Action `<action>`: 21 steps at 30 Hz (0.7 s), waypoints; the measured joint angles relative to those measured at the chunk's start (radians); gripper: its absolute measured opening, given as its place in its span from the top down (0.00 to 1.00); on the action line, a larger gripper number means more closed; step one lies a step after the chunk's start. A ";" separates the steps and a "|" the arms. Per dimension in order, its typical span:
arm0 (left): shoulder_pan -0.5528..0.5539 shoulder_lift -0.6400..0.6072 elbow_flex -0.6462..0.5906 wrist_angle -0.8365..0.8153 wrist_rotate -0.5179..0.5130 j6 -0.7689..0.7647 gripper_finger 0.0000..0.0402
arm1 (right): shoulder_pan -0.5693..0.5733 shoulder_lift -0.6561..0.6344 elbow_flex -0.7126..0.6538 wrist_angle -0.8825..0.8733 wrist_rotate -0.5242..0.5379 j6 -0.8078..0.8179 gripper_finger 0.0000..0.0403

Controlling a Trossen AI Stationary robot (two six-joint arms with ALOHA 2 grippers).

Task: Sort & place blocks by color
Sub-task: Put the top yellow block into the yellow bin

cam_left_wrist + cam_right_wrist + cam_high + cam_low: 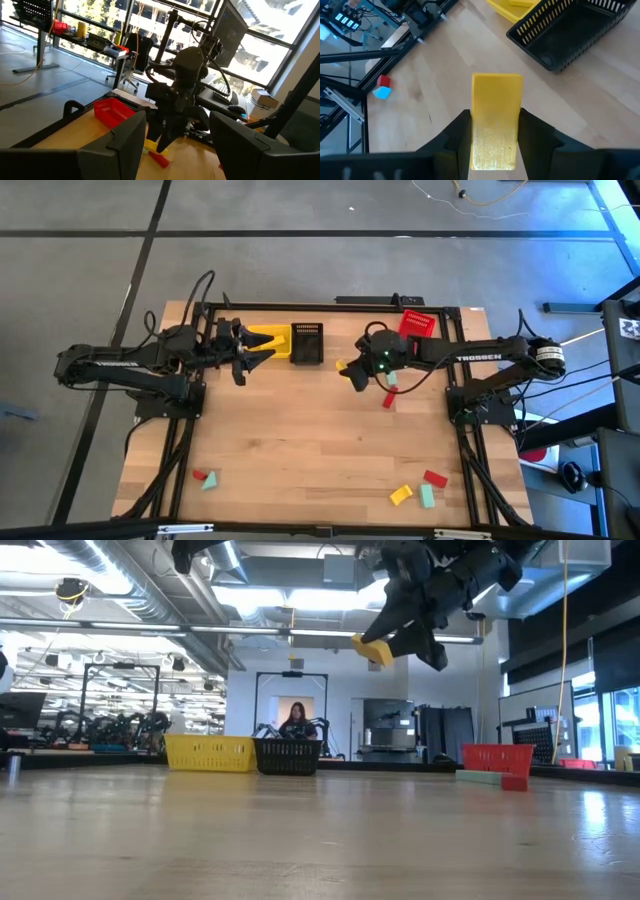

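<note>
Pale wooden table (300,440), matt grain

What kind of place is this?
Probably a robotics lab: two arms work at a wooden table, other arm rigs line the hall behind, and a desk with monitors stands by large windows.

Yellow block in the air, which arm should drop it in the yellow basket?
Left. The right gripper already holds the yellow block; the left gripper hovers empty over the yellow basket.
</note>
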 joint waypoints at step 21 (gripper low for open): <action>0.003 0.086 0.001 0.020 0.046 -0.234 0.48 | 0.079 0.000 0.001 0.129 0.016 -0.028 0.69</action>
